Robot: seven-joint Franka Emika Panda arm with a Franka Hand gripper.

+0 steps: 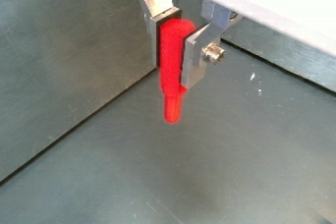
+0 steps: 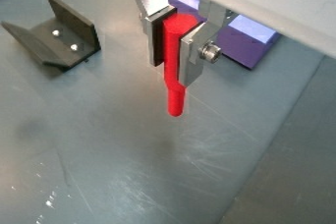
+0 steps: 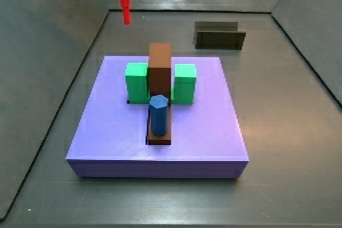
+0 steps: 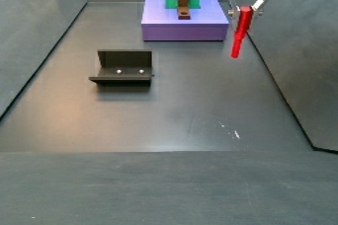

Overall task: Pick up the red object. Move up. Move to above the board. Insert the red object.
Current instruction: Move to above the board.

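Note:
My gripper is shut on the red object, a thin bright red peg that hangs upright with its narrower tip pointing down, well above the dark floor. Both wrist views show the silver fingers pressed against its upper part. In a side view the gripper holds the peg beside the near right corner of the lavender board. Another side view shows the peg raised beyond the board, off its far left corner. The board carries green blocks, a brown bar and a blue cylinder.
The dark fixture stands on the floor left of the gripper, also in a wrist view as the fixture. In a side view the same fixture sits behind the board. Sloping grey walls enclose the floor.

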